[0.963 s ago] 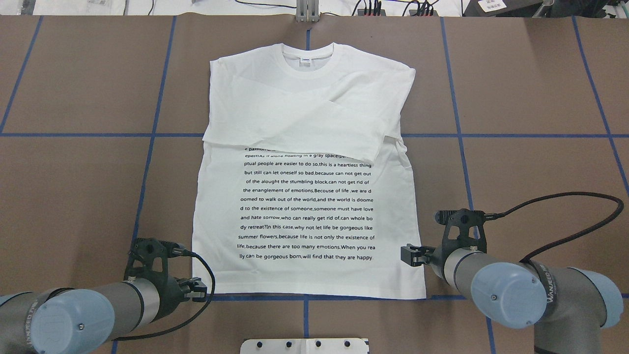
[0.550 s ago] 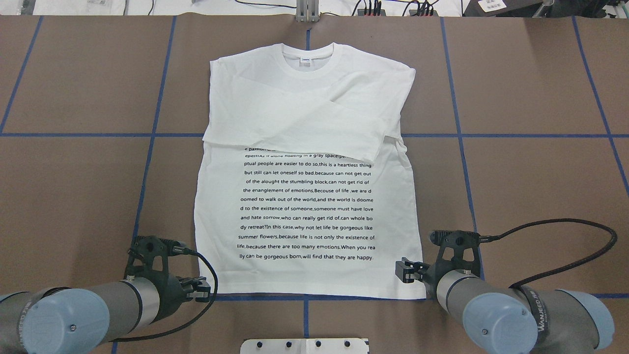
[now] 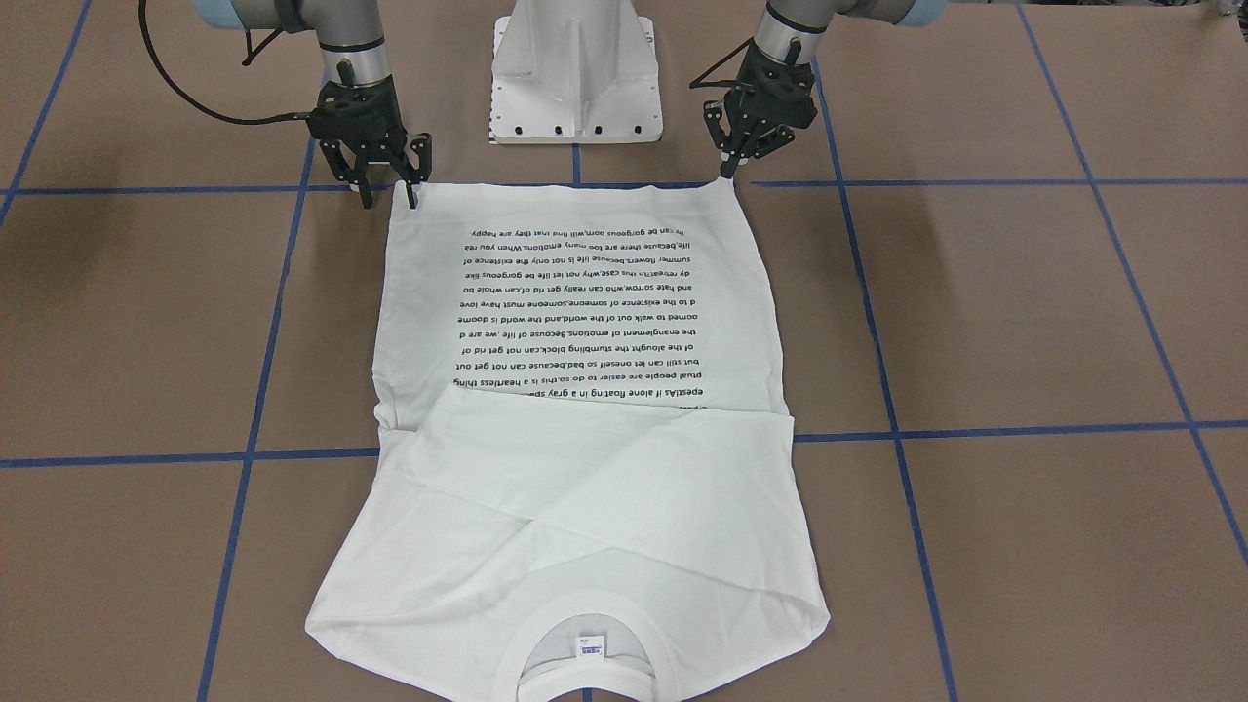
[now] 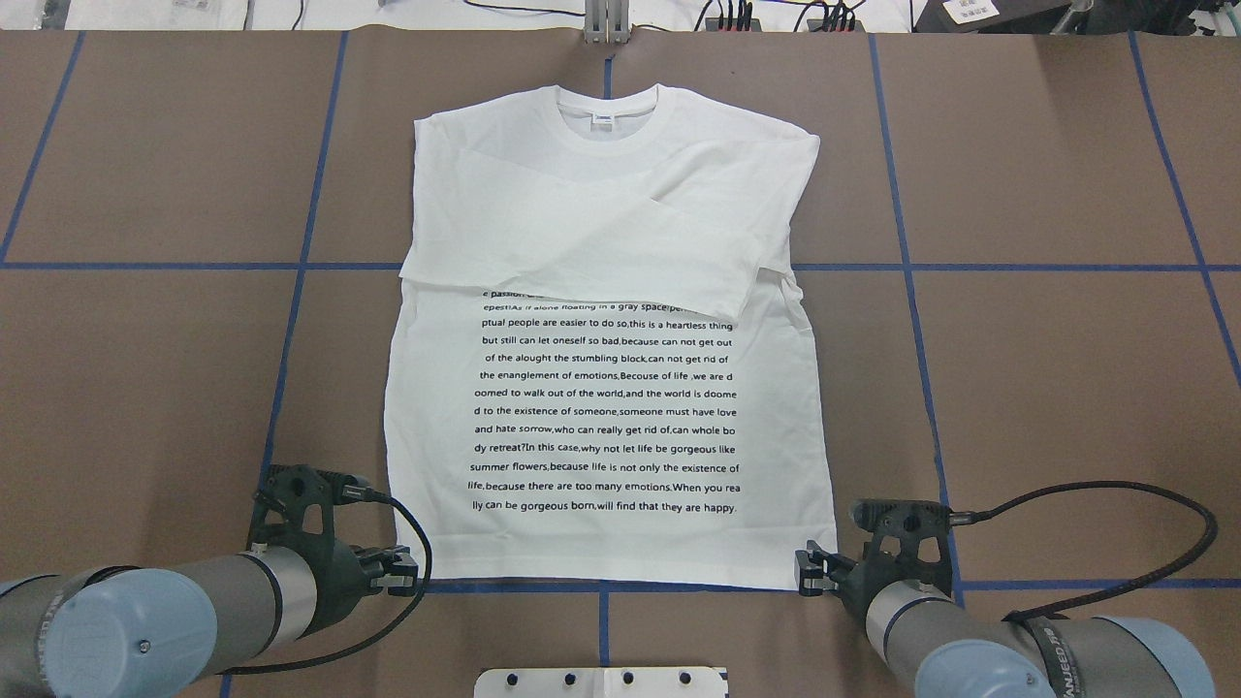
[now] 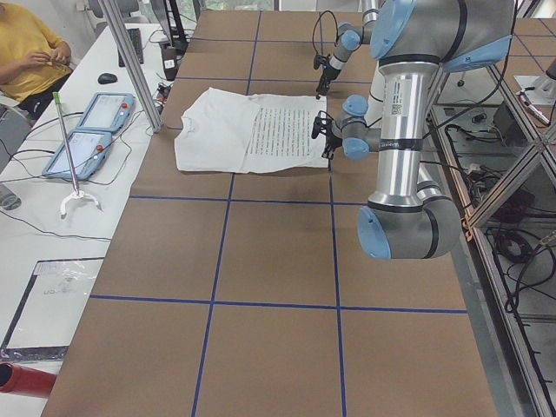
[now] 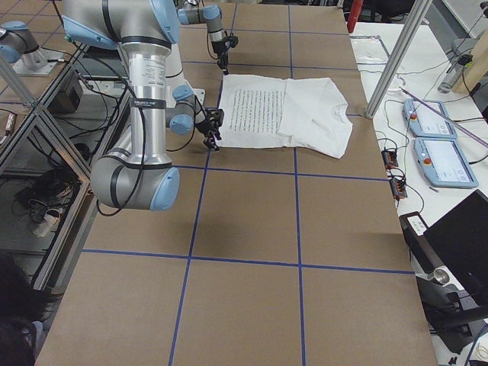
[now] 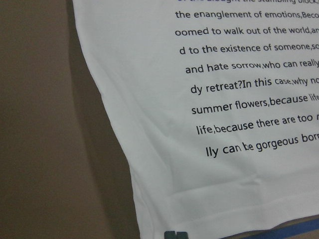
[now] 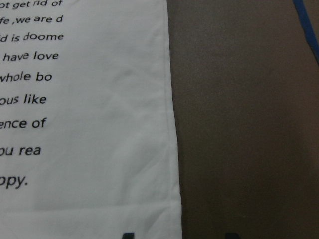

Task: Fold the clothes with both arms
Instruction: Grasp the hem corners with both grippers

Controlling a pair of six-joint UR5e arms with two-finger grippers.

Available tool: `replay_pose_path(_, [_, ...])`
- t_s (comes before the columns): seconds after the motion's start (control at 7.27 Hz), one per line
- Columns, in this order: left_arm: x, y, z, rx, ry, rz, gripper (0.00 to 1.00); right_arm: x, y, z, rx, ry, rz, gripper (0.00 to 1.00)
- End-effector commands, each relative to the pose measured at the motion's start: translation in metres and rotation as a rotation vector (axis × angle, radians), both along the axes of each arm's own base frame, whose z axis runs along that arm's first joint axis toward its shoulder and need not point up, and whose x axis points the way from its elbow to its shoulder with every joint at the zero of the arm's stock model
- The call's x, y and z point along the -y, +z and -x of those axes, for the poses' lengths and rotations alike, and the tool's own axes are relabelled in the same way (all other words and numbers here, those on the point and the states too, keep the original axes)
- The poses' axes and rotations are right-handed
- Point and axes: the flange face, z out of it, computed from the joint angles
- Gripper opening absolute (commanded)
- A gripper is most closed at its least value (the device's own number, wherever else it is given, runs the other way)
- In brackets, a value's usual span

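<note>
**Shirt flat, a gripper at each hem corner**

One white long-sleeved shirt (image 4: 601,407) lies spread print-up near the middle of the brown table (image 4: 1047,368), across the blue tape (image 4: 145,266) lines. Its collar (image 4: 608,121) points away from the robot. Its hem runs along the tape line nearest the white base (image 3: 575,68). The cloth is mostly smooth, with light creases by the left hem corner and on the right side just below the sleeve end. Two sleeves (image 4: 620,242) are folded in across the chest, one crossing the other, and the lower one's edge covers the top of the print (image 4: 606,402). Thirteen lines of small black text show, the topmost half hidden. There is one ribbed round collar, with one small tag (image 4: 602,118) inside it.

Two arms reach in from the robot's side, the left arm (image 4: 194,601) and the right arm (image 4: 1018,650), one at each lower corner. The left gripper (image 4: 396,570) sits at the left hem corner. In its wrist view the fingertips (image 7: 175,235) show as one dark pair pressed together right on the hem, closed on the cloth. The right gripper (image 4: 812,570) is at the right hem corner with its fingers (image 8: 127,234) well apart. One tip is over the shirt and the other over bare table, with the side edge between them, and they grip nothing.

One person (image 5: 26,43) in yellow sits off the table's far side in the left side view.
</note>
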Motion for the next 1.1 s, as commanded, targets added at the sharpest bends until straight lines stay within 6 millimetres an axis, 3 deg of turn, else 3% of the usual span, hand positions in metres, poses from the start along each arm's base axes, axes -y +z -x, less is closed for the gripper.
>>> replay_pose_path(0.0, [0.0,0.001,0.0,0.002,0.0,0.001,0.0,-0.017,0.0,0.005,0.013,0.008,-0.004,0.57])
replay_pose_path(0.14, [0.0,0.002,0.0,0.004,-0.001,0.002,0.0,-0.022,-0.001,0.006,0.016,0.006,-0.007,0.53])
replay_pose_path(0.28, [0.0,0.002,0.0,0.004,0.0,0.001,0.0,-0.024,-0.002,0.007,0.02,0.005,-0.008,0.4])
replay_pose_path(0.55, [0.001,0.002,0.001,0.002,-0.005,0.003,0.0,-0.028,-0.004,0.008,0.025,0.001,-0.007,0.04])
replay_pose_path(0.96, [0.0,-0.006,0.005,-0.014,0.0,-0.004,0.0,-0.025,-0.02,-0.006,0.051,-0.001,-0.003,0.0])
